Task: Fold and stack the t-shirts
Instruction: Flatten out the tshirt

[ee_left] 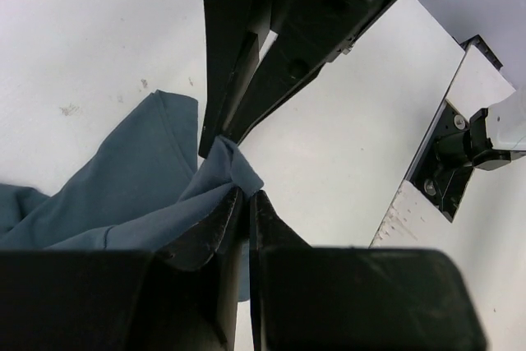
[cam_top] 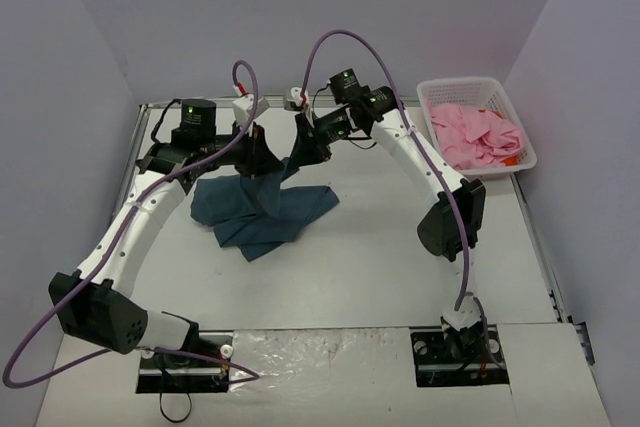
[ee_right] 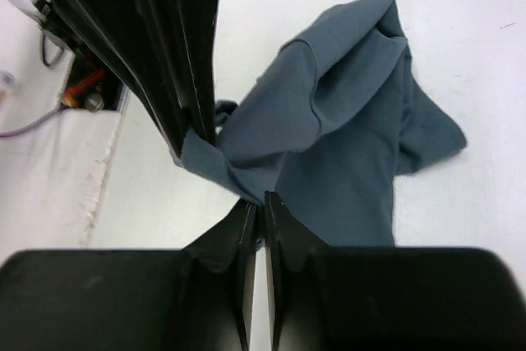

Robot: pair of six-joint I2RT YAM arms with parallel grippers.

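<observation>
The dark teal-blue t-shirt hangs bunched from both grippers at the back middle of the table, its lower part crumpled on the surface. My left gripper is shut on one edge of the shirt. My right gripper is shut on the same stretch of edge, close beside it; the shirt drapes away below. In each wrist view the other gripper's fingers pinch the cloth a short way off. The pink t-shirt lies crumpled in the basket.
A white plastic lattice basket stands at the back right corner. The white table has raised edges at left and right. Purple cables arch over the arms at the back.
</observation>
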